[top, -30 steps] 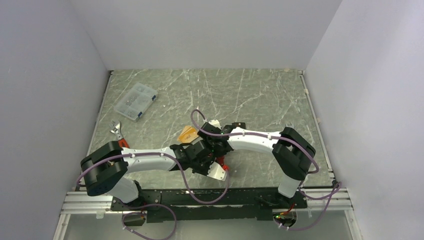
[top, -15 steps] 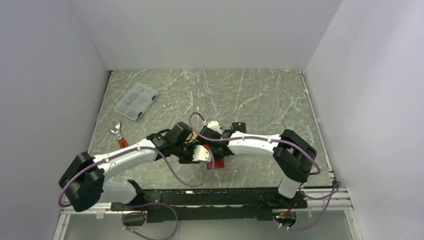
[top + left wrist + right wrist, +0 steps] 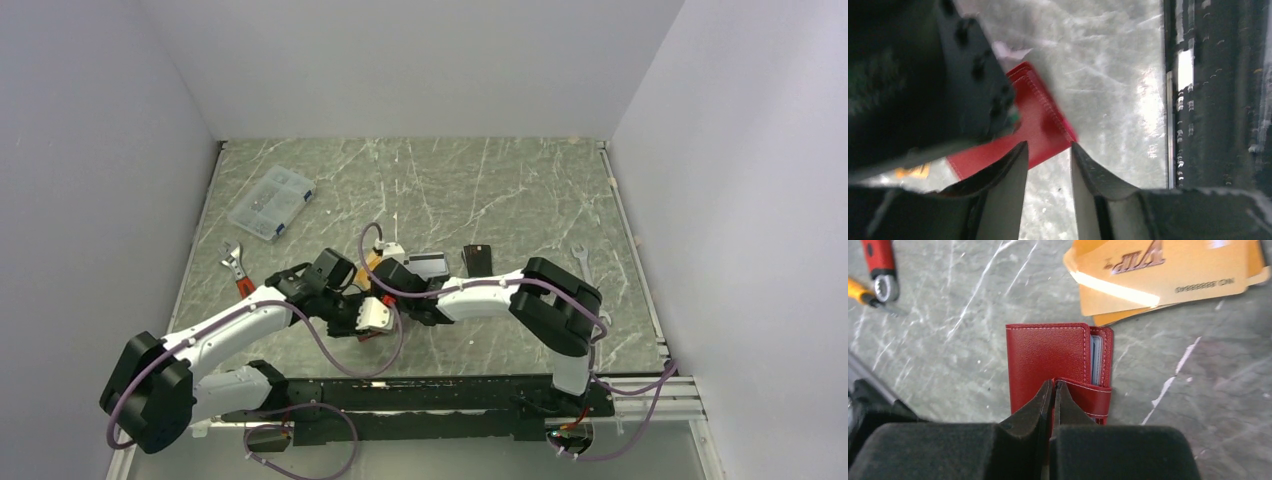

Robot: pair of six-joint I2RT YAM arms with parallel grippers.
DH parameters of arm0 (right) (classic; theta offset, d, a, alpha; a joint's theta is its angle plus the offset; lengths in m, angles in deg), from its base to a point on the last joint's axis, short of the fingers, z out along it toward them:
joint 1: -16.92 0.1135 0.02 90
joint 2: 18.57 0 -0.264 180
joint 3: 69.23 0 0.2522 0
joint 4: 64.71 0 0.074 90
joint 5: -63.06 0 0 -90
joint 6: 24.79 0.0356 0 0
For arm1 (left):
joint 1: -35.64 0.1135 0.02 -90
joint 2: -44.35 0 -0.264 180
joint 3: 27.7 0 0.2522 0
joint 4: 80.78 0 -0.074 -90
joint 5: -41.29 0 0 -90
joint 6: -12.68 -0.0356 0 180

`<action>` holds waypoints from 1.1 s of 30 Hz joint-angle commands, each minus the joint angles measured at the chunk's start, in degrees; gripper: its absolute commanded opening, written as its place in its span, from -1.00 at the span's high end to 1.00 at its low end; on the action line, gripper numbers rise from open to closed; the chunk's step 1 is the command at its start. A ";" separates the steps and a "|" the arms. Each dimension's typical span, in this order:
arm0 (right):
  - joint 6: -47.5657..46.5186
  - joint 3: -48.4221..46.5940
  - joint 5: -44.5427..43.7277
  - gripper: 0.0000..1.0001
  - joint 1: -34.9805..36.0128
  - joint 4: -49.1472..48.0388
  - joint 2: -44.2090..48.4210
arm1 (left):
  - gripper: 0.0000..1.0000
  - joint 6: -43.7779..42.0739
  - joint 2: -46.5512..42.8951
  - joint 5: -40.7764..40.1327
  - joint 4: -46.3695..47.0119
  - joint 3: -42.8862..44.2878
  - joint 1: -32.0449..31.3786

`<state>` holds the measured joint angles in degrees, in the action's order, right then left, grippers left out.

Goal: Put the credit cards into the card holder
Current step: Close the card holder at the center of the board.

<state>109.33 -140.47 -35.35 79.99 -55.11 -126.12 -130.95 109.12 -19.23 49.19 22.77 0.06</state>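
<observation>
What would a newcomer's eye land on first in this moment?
The red card holder lies closed on the marble-patterned table, with the right end effector shut on its snap tab. Just beyond it lies a stack of gold cards. The left end effector hovers at the holder's other end, jaws apart.

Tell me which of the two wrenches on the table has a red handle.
The wrench near the table's left edge, just below the clear organizer box, has the red handle. The other wrench, at the right side, is plain metal all over.
</observation>
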 commanded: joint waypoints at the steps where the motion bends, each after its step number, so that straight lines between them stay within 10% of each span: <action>1: 1.92 13.85 7.31 1.00 -0.42 21.26 -6.42 | 0.16 -0.06 -6.21 -2.08 3.91 1.28 2.42; 15: 2.06 15.85 6.53 1.00 -4.83 22.89 2.95 | 0.11 -7.58 -3.75 -7.62 1.81 1.92 -2.10; 24: 3.55 18.78 6.23 1.00 -5.01 22.80 5.20 | 0.12 -9.10 0.70 -10.40 14.73 -4.56 1.15; 33: 5.55 20.74 6.26 1.00 -5.79 22.79 9.33 | 0.17 -8.20 5.93 -14.37 23.97 -6.33 -8.96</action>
<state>116.22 -125.34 -26.80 74.35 -53.99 -113.59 -139.45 114.15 -33.48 67.44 16.15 -4.96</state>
